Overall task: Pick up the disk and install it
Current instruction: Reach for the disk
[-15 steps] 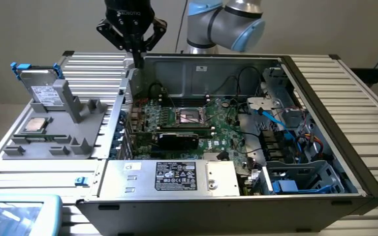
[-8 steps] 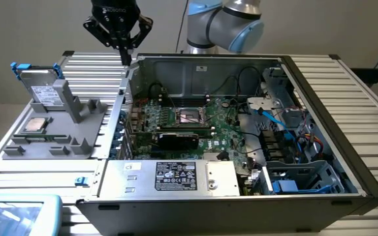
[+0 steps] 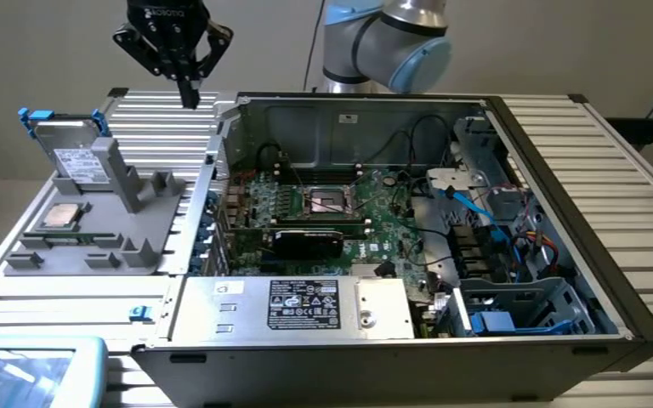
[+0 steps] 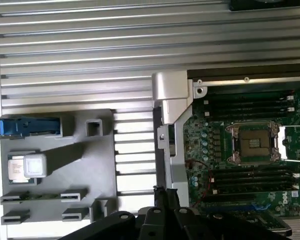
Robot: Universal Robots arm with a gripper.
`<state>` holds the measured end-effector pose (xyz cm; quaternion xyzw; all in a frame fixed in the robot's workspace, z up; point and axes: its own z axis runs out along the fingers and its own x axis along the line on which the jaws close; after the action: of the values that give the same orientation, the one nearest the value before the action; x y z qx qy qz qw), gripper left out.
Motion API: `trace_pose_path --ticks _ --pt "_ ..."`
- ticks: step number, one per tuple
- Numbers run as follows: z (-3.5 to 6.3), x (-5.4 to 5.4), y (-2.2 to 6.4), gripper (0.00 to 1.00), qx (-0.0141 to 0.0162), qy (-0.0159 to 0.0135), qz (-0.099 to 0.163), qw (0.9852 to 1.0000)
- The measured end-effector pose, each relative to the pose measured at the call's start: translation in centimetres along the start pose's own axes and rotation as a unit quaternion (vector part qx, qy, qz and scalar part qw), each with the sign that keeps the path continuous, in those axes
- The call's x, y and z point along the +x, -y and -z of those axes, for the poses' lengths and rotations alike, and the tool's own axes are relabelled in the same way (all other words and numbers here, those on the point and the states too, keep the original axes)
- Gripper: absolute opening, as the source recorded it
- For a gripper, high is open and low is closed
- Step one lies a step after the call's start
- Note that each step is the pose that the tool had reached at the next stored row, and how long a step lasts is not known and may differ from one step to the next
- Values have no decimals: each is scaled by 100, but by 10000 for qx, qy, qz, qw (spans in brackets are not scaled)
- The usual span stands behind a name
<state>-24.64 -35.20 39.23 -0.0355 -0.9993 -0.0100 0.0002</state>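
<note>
The pick-up step is in hand and, by my reading, not yet begun: the gripper [image 3: 190, 95] hangs high over the far part of the ribbed tabletop [image 3: 599, 153], just beyond the far left corner of the open computer case [image 3: 633, 340] as the exterior view shows it; its jaws are pressed together to a single point and pinch nothing. The disk [image 3: 74, 155] stands on edge in a slot of the grey fixture [image 3: 145, 246] at the exterior view's left, well apart from the gripper and lower than it; its white label faces the camera and the blue carrier tabs [image 3: 34, 115] stick up at its top. In the wrist view the disk [image 4: 27, 126] appears edge-on as a blue strip at the fixture's side, with the black gripper [image 4: 162, 196] over the seam between the fixture and the case wall. A small silver processor chip [image 3: 60, 217] lies flat on the fixture nearer the camera than the disk; it is not the target. Inside the case lie the motherboard with its bare CPU socket [image 3: 332, 201], the silver power supply [image 3: 303, 306] along the near edge, and a drive cage [image 3: 530, 306] at the near right. I judge that a grasp calls for the jaws to spread first, then to line up across the thin top edge of the disk, clear of the chip.
</note>
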Motion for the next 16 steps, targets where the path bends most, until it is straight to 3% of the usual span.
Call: trace_pose_path --ticks 16 --pt "-22 742 -215 11 80 -15 0 10000"
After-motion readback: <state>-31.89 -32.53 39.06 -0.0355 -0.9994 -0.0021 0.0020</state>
